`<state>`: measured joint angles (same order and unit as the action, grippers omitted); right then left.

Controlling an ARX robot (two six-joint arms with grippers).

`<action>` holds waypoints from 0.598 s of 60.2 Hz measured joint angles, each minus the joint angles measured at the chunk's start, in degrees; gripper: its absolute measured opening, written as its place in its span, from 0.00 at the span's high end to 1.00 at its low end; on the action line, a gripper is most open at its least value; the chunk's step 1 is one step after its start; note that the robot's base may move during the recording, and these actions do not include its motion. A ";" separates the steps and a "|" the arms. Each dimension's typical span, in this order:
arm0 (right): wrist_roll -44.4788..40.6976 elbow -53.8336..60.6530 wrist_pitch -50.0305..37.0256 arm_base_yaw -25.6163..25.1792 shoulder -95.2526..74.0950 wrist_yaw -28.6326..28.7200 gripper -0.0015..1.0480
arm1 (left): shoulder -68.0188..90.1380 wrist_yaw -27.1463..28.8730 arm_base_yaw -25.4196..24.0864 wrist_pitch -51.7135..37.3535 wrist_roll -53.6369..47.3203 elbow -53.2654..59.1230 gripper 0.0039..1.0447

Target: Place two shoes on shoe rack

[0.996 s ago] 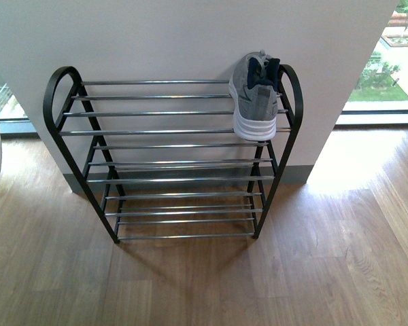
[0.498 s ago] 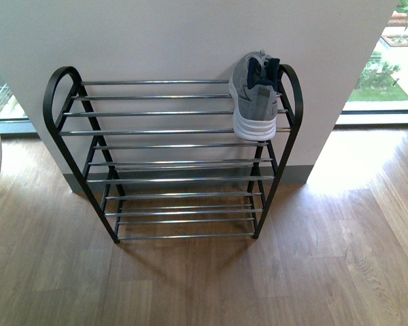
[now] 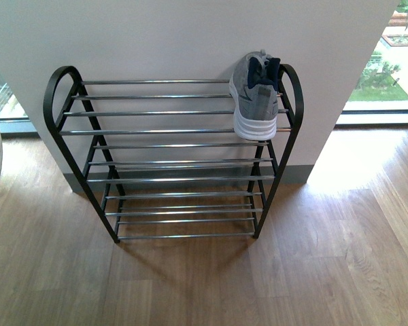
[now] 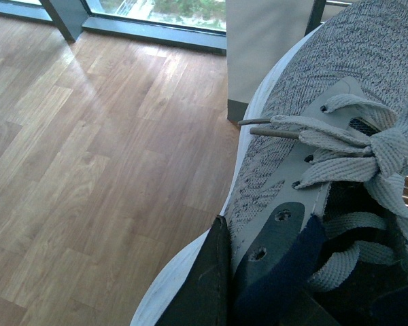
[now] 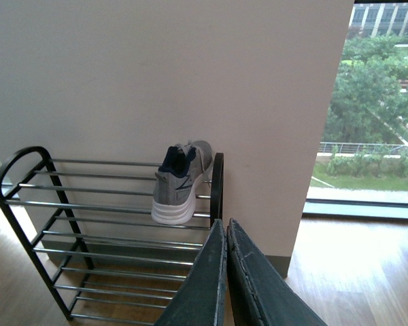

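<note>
Shoe rack (image 3: 170,131) stands against a white wall (image 3: 177,34) on wood-plank floor (image 3: 204,285). Black arched side frames, thin chrome rods in tiers; the arches close off the left and right ends.

First sneaker (image 3: 253,102): on the top tier at the far right, just beside the right arch. Toe to the wall, white heel sole overhanging the near rod slightly. Grey knit upper, navy collar.

Open room: the top tier is bare rods from the first sneaker across to the left arch. The lower tiers show only rods. Floor near the rack is bare boards. A window (image 3: 387,68) sits right of the wall.

Second sneaker (image 4: 306,136): off the rack, above the floor in the left wrist view. Speckled grey knit, flat woven laces tied in a bow, white sole edge, navy collar.

Left end effector (image 4: 248,299): clamped on the second sneaker at the collar, one dark finger (image 4: 202,292) outside the upper.

Right end effector (image 5: 226,227): fingers pressed together, nothing between them, pointing toward the rack's right end and well apart from it.
</note>
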<state>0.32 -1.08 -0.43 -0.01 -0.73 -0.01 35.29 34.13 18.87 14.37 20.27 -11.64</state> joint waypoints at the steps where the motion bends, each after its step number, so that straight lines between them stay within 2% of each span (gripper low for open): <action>1: 0.00 0.00 0.09 0.00 0.15 0.00 0.98 | 0.00 0.00 0.00 0.00 0.00 0.00 0.99; 30: 0.00 0.00 0.24 0.00 0.35 -0.02 0.98 | 0.00 -0.04 0.00 0.00 0.00 0.00 0.99; 36: -0.09 0.00 0.24 0.00 0.37 -0.02 0.85 | 0.00 -0.04 0.00 0.00 0.00 0.00 0.99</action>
<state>0.23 -1.08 -0.19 -0.01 -0.36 -0.03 35.29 34.09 18.87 14.37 20.27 -11.64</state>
